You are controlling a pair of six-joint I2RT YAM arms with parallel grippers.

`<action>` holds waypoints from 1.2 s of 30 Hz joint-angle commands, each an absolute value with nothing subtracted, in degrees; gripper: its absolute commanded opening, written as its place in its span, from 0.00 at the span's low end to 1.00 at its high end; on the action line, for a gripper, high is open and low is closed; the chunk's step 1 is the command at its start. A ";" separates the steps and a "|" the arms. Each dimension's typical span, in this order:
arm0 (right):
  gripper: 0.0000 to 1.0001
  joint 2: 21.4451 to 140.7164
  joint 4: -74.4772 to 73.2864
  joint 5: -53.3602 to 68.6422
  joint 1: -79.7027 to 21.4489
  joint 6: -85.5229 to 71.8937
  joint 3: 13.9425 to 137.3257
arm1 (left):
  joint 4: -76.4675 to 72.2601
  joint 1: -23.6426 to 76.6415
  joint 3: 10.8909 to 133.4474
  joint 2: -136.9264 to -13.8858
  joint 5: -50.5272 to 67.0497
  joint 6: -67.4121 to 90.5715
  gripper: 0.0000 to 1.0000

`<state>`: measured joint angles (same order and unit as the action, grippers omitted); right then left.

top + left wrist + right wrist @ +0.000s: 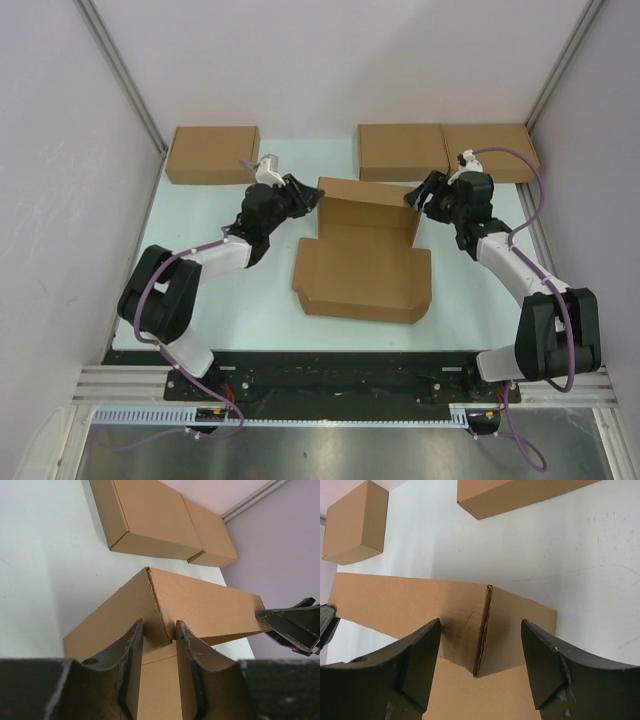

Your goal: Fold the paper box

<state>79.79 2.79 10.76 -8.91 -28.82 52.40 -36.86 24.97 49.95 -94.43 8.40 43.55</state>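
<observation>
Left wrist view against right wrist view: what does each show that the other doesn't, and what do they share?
Only left wrist: the left gripper up close, jaws narrow, straddling one corner of the paper box, plus the far-right spare box. Only right wrist: the right gripper up close, jaws wide, framing the opposite corner, plus the far-left spare box. Both: the paper box's raised back wall and the white table.
</observation>
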 commanded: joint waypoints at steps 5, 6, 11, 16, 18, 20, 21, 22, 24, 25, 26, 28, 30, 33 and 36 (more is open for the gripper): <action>0.62 79.19 0.70 9.58 -9.32 -30.05 51.51 | -38.85 24.70 48.43 -95.36 10.98 45.26 0.33; 0.61 79.10 1.31 9.67 -9.40 -30.32 51.33 | -39.02 24.78 48.34 -95.36 11.07 45.26 0.33; 0.52 79.10 1.93 9.67 -9.23 -31.72 50.80 | -39.37 24.70 48.08 -95.36 11.60 45.61 0.33; 0.50 79.10 3.07 8.88 -9.32 -34.97 49.66 | -40.51 24.78 47.64 -95.62 12.30 46.49 0.33; 0.49 78.93 3.95 8.35 -9.23 -36.12 48.70 | -41.39 24.78 47.29 -95.71 12.30 47.19 0.33; 0.47 78.75 4.48 7.82 -9.23 -37.87 47.99 | -41.92 24.79 46.76 -95.80 12.48 47.72 0.33; 0.46 78.75 4.92 7.21 -9.32 -38.32 47.73 | -42.45 24.79 46.67 -96.06 12.57 47.90 0.33; 0.45 78.75 5.27 7.03 -9.40 -38.84 47.03 | -42.63 24.87 46.50 -96.15 12.57 47.99 0.33; 0.42 78.49 5.97 6.07 -9.67 -40.08 46.50 | -42.98 25.05 46.32 -96.42 12.66 48.25 0.33; 0.42 78.49 6.06 5.72 -10.10 -40.34 46.06 | -43.24 25.14 46.14 -96.50 12.57 48.51 0.33; 0.41 78.40 6.15 4.76 -10.46 -40.78 45.88 | -43.59 25.31 46.06 -96.68 12.57 48.69 0.32; 0.40 78.22 6.33 3.96 -11.24 -41.13 45.36 | -44.56 25.66 45.79 -96.85 12.57 49.04 0.32; 0.39 78.22 6.50 3.25 -11.77 -41.31 45.26 | -44.74 25.84 45.97 -97.03 12.57 49.13 0.32; 0.39 77.96 6.24 3.16 -11.87 -41.05 45.26 | -44.91 26.10 45.97 -96.77 12.66 49.04 0.32; 0.46 75.94 5.80 2.90 -11.52 -39.99 45.26 | -44.04 25.84 45.97 -95.20 12.13 47.91 0.34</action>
